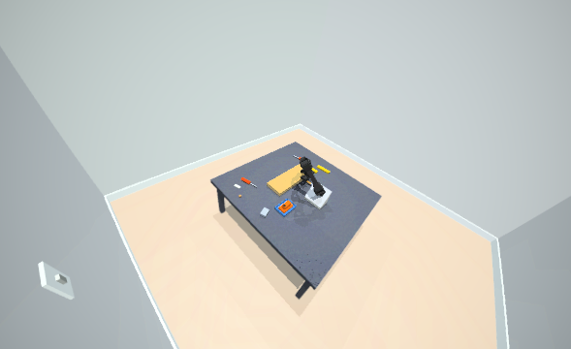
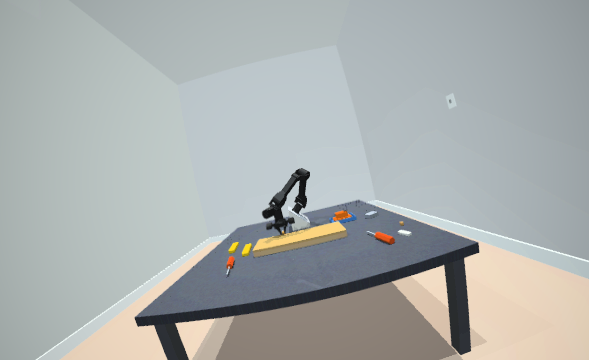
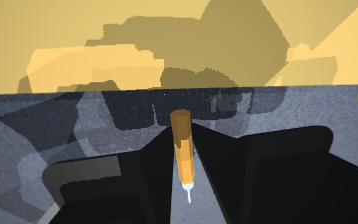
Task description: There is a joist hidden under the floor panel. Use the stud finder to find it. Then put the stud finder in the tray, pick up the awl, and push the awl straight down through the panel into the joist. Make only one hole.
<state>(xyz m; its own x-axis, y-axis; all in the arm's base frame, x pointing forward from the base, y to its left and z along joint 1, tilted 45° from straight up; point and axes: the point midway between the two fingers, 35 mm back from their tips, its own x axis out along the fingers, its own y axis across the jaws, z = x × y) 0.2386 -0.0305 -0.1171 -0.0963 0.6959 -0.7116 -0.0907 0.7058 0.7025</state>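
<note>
My gripper (image 1: 308,183) (image 2: 282,232) (image 3: 181,129) is shut on the awl (image 3: 185,162), whose orange handle is between the fingers in the wrist view. Its pale metal tip points toward the bottom of that view. The gripper is low beside the long edge of the tan floor panel (image 1: 279,187) (image 2: 319,238) (image 3: 350,47), on the robot base's side. Whether the awl touches the table cannot be told. The orange stud finder (image 1: 286,206) (image 2: 341,214) sits in the blue tray (image 1: 279,211) (image 2: 353,218). The joist is hidden.
A red-handled screwdriver (image 1: 245,180) (image 2: 385,238), a white block (image 1: 237,186) (image 2: 404,232), a small brown cube (image 1: 239,196) (image 2: 401,223) and a grey block (image 1: 265,212) (image 2: 371,214) lie on the tray side. Two yellow blocks and another red-handled tool (image 2: 230,262) lie past the panel's other end.
</note>
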